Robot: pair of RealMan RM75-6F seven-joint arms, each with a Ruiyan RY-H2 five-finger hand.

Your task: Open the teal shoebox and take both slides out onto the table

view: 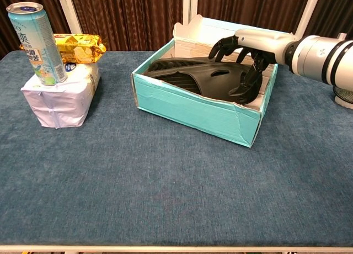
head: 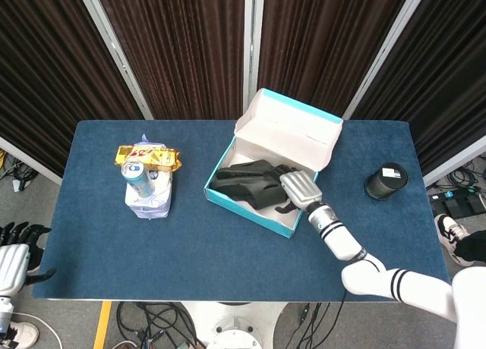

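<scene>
On the blue worktop (head: 228, 243), the teal shoebox (view: 193, 107) is sitting with its lid folded back, both black slides (view: 212, 80) lying inside. Your right hand (view: 251, 47) is reaching into the box, fingers curling over the slides' right end; whether it is gripping, you cannot tell. Your left hand (head: 11, 254) is hanging spread off the worktop's left edge, holding nothing.

The right hand (view: 251, 49) had a pale grey back plate and black fingers (view: 243, 88). Its forearm was glossy white with black bands at the wrist and further up. At the near left, the left hand (head: 11, 252) looked alike, grey-white with black fingers, though mostly cropped.
</scene>
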